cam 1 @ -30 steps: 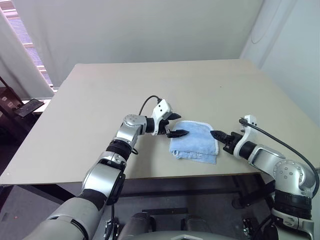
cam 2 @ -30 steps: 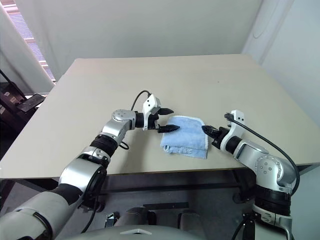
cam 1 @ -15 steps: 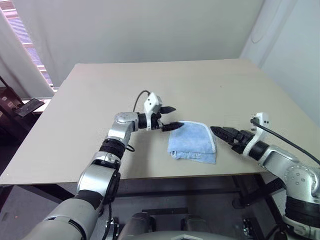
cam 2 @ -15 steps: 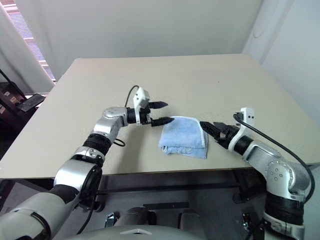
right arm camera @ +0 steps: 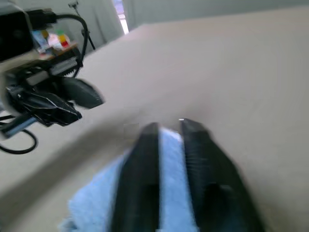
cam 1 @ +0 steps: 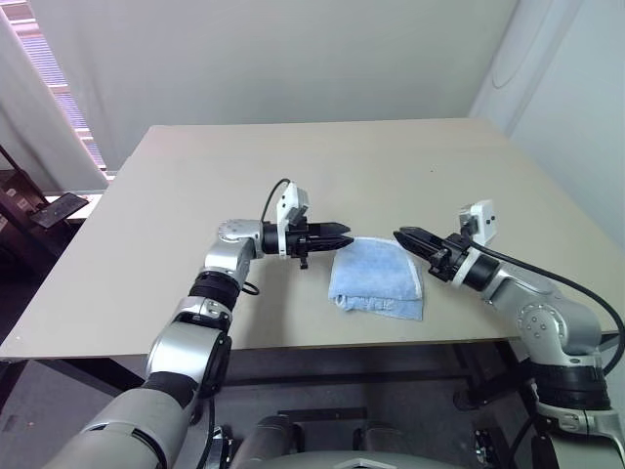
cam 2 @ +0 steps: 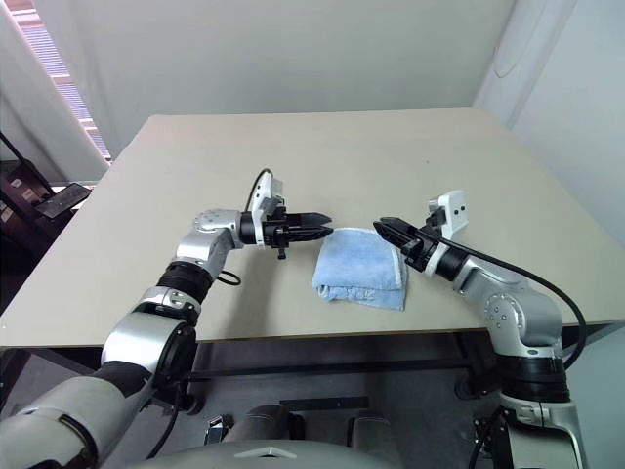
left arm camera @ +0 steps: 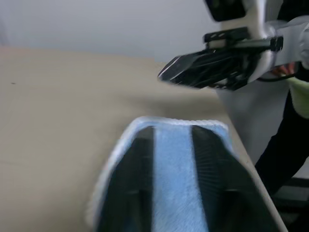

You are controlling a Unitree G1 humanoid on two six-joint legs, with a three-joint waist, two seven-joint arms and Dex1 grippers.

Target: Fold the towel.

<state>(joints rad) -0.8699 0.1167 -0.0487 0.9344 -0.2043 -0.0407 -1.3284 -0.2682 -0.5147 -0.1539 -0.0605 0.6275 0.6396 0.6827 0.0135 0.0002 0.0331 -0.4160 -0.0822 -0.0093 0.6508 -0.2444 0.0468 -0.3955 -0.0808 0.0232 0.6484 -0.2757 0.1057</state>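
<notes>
Both sets of fingers, left (cam 1: pixel 337 233) and right (cam 1: pixel 408 238), had closed empty and lifted clear; towel (cam 1: pixel 379 278) lay folded on surface (cam 1: pixel 195 195), probably finished.

Beige table (cam 1: pixel 195 186), pale walls (cam 1: pixel 254 59), left window blinds (cam 1: pixel 44 68)

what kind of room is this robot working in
Probably a plain lab or test room rather than a home. A large bare tan table stands against blank white walls, holding just a folded light-blue towel. A slatted window blind shows at one side, and a dark stand with a phone-like device beside the table.
</notes>
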